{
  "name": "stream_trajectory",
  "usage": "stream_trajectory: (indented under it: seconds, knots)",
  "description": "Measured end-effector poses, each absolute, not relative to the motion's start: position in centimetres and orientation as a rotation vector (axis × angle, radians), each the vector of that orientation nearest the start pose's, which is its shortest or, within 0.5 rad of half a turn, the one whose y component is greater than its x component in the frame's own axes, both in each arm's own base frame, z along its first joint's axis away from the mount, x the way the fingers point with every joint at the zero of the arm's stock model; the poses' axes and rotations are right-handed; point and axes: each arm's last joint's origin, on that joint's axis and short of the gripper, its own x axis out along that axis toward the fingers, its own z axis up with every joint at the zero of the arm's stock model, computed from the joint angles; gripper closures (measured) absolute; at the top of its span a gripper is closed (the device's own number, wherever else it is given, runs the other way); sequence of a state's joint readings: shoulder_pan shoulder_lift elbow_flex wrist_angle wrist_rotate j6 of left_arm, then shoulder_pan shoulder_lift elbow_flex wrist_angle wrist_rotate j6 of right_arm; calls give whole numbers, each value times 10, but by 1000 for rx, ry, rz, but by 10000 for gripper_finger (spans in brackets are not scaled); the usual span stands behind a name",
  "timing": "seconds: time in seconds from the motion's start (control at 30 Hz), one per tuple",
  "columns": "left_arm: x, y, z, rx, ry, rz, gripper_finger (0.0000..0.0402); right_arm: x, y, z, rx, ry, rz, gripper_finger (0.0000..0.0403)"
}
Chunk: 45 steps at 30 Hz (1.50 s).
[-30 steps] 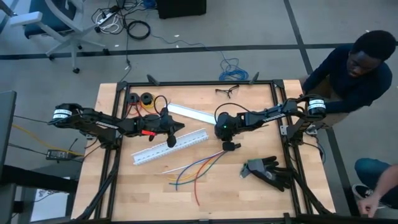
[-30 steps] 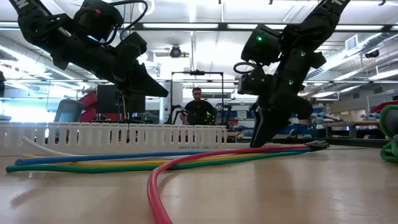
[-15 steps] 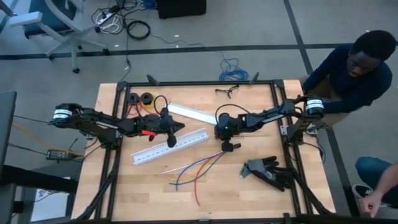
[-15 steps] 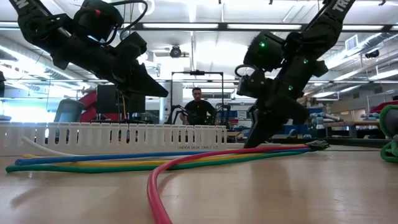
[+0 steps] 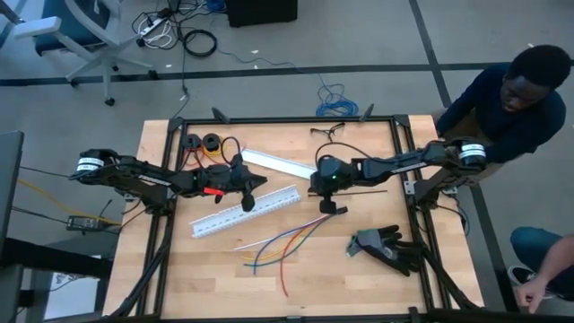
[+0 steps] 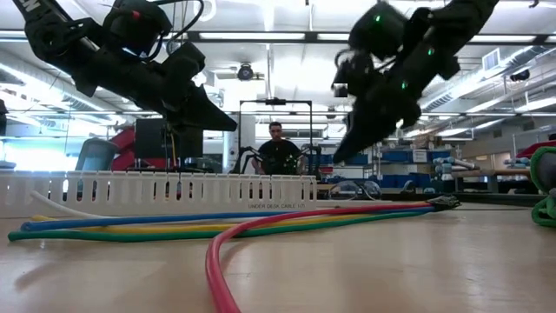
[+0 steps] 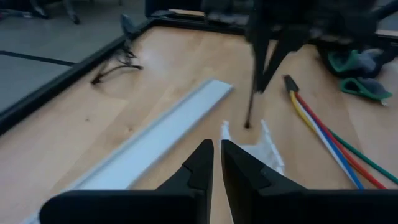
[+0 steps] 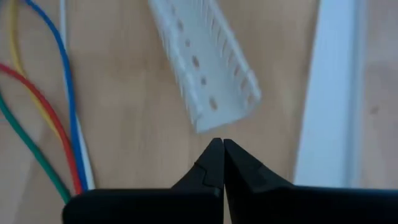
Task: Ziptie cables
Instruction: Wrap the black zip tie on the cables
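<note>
my right gripper [image 5: 326, 205]: shut, empty, above the ziptie on the table
my left gripper [image 5: 254, 182]: nearly shut, empty, waiting
step: pick the strap up from the table, then slide it under the cables

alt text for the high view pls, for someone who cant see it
Seen from above, the right gripper, shut and empty, hovers over a thin black ziptie on a wooden table, near loose coloured cables and a white slotted duct. The left gripper hovers over the duct.
</note>
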<state>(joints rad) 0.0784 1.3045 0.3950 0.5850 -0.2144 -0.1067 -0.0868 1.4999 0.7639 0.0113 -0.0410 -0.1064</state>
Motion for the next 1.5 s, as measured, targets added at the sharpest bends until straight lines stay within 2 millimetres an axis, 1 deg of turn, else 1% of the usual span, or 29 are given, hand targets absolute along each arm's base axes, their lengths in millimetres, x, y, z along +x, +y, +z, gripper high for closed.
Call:
stream_trajectory:
  seconds: [0.07,0.13,0.23,0.33,0.43,0.53,0.7,0.83,0.9,0.93,1.0,1.07,1.1,1.27,1.33,1.5]
  knots:
    - [238,26,172,-77,304,339,359,292,-24,196,-59,660,-4,401]
    - [238,27,171,-72,306,367,359,289,-24,205,-57,629,-8,401]
    - [238,27,171,-71,305,370,359,286,-24,203,-16,668,-28,402]
    - [238,27,171,-71,307,370,359,289,-24,189,10,737,-33,402]
    - [237,27,171,-71,308,371,359,294,-23,170,12,813,-29,390]
    - [237,27,171,-72,308,372,359,299,-24,155,4,847,-25,366]
    - [237,27,171,-72,312,372,359,305,-24,137,-7,876,-18,320]
    - [237,27,170,-72,316,372,359,310,-25,122,-11,908,-13,299]
    - [237,27,170,-72,318,373,359,310,-25,114,-31,929,-11,301]
    - [237,27,170,-72,317,373,359,311,-25,112,-34,934,-18,309]
    - [237,27,170,-72,320,373,359,312,-26,110,-39,935,-27,340]
    - [237,27,170,-72,319,373,359,312,-27,109,-37,938,-37,382]
    - [237,27,170,-72,319,373,359,312,-27,110,-36,935,-39,390]
    - [237,27,170,-61,320,372,359,309,-27,125,-44,892,-51,401]
    - [237,27,170,-47,323,369,359,305,-27,135,-48,874,-59,402]
    - [237,27,171,-44,316,375,359,301,-27,168,-59,749,-69,402]
